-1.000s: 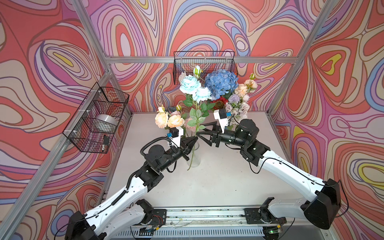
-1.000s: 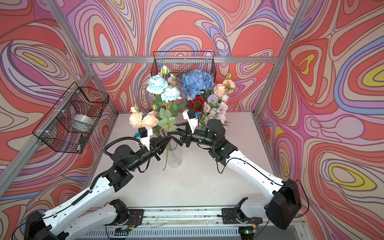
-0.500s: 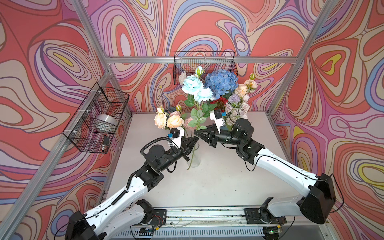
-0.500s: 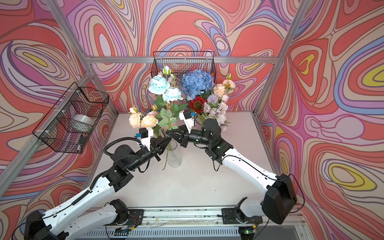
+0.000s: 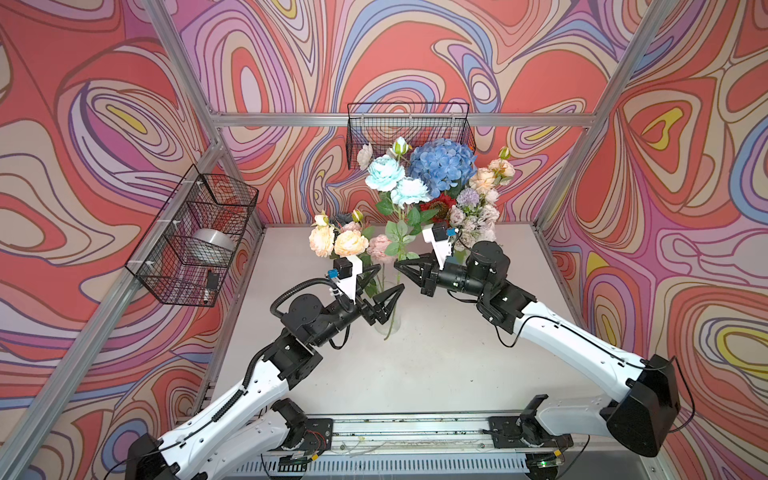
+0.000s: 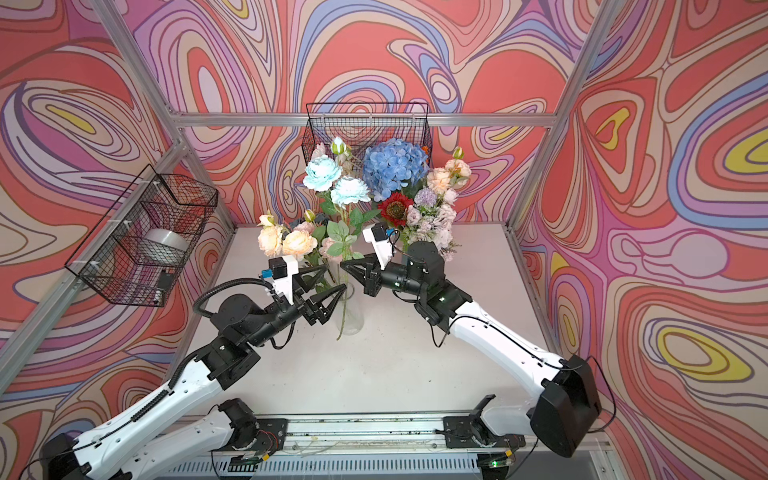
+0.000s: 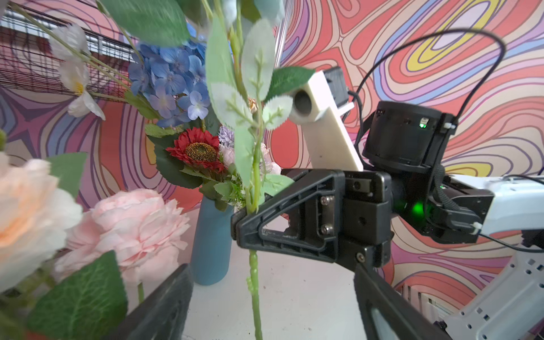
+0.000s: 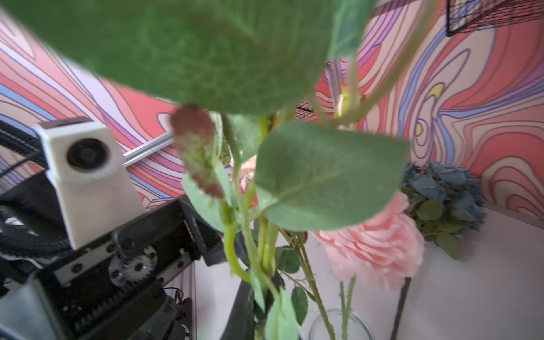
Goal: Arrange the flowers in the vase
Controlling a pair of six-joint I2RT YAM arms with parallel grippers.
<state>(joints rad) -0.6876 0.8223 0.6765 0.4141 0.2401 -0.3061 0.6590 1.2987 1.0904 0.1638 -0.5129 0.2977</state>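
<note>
A long green stem (image 7: 255, 288) with two pale-blue blooms (image 5: 385, 175) (image 6: 322, 174) stands upright at the clear glass vase (image 5: 390, 322) (image 6: 351, 320) (image 8: 338, 325). Its lower end is outside the vase. My right gripper (image 5: 397, 264) (image 6: 343, 263) (image 7: 245, 215) (image 8: 260, 297) is shut on this stem, above the vase. Lower down, my left gripper (image 5: 390, 277) (image 6: 336, 277) (image 7: 273, 309) is open, one finger on each side of the stem. Peach flowers (image 5: 337, 242) and a pink bloom (image 8: 374, 244) crowd round the vase.
A blue vase (image 7: 210, 244) at the back holds the blue hydrangea (image 5: 442, 166), red sunflower (image 7: 197, 150) and lilac blossoms. Dusty-blue roses (image 8: 443, 188) lie behind. Wire baskets hang on the left wall (image 5: 191, 237) and back wall (image 5: 409, 124). A metal rail (image 5: 415, 432) runs along the front.
My right gripper moved in from the right and shut on the pale-blue flower's stem. My left gripper, shut on that stem before, has opened and let it go.
</note>
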